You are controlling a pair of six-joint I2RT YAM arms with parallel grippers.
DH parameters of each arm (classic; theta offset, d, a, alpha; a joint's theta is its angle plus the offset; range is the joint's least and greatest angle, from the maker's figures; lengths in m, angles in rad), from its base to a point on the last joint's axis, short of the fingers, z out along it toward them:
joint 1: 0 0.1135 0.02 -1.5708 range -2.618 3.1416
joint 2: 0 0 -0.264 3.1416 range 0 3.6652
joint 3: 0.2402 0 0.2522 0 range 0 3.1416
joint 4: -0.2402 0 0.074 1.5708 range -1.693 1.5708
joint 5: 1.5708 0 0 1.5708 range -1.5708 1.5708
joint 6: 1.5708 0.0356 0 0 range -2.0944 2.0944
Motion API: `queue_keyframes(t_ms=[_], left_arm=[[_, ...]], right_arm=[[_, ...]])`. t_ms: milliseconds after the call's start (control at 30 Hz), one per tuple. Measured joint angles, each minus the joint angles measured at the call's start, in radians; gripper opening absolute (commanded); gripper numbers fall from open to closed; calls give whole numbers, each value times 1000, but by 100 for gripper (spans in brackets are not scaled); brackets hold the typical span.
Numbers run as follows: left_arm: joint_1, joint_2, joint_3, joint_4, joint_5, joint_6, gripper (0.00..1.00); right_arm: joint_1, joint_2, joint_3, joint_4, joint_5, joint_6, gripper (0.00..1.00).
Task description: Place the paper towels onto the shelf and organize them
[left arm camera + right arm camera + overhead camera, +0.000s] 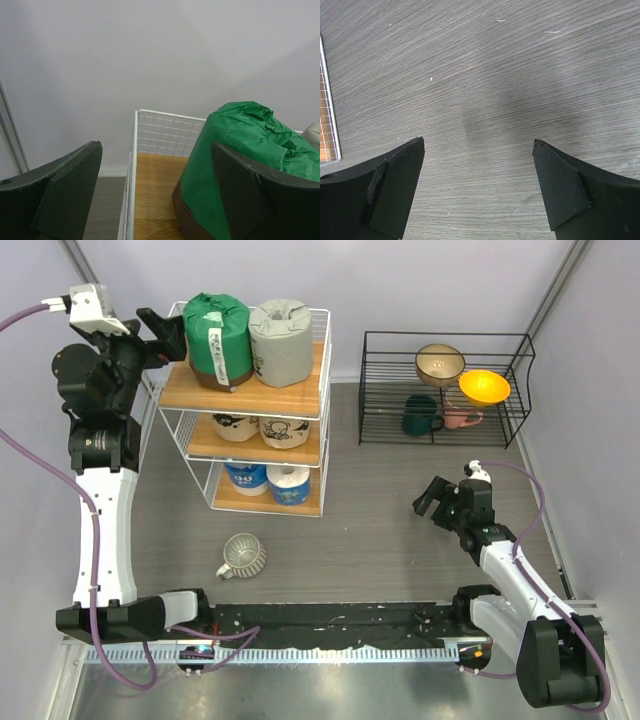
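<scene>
**Desk:** What are your grippers doing?

**Operator:** My left gripper (155,150) is spread wide and holds nothing. It hovers at the top left corner of the shelf (322,360), with one finger outside the white wire wall and the other just in front of the green roll (215,335). My right gripper (479,142) is spread as well and empty, low over the grey wood-grain table (520,60), well to the right of the shelf.

**Desk:** What's on the shelf?

**Operator:** I count all six rolls.
- **Top wooden board:** the green roll stands at the left and the grey roll (280,340) right beside it. Both are upright, long axis vertical, with crinkled wrap gathered on top.
- **Middle board:** the left tan roll (235,427) and the right tan roll (282,430) sit side by side, half hidden under the board above.
- **Bottom board:** the blue-white roll (245,478) and the white-blue roll (290,483) are upright too.

**Desk:** Anything else?

**Operator:** A ribbed pale mug (242,555) sits on the table in front of the shelf. To the shelf's right, a black wire rack (372,390) holds a gold bowl (440,363), an orange bowl (485,387), a green mug (422,415) and a pink mug (462,418).
</scene>
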Motion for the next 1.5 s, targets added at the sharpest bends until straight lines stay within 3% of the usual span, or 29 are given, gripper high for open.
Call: queue_keyframes(t_ms=[300, 533, 800, 1000, 1267, 1500], left_arm=[[0, -3, -8, -2, -31, 2, 99], [0, -52, -8, -18, -177, 4, 100], [0, -220, -13, -79, -338, -18, 100], [0, -386, -56, -235, -370, -94, 100], [0, -604, -236, -441, -276, -219, 100], [-32, -755, -381, -609, -288, -256, 100]], right_arm=[[0, 0, 0, 0, 0, 0, 95], [0, 0, 0, 0, 0, 0, 95], [0, 0, 0, 0, 0, 0, 95], [0, 0, 0, 1, -3, 0, 95], [0, 0, 0, 2, -5, 0, 95], [0, -1, 0, 2, -5, 0, 95]])
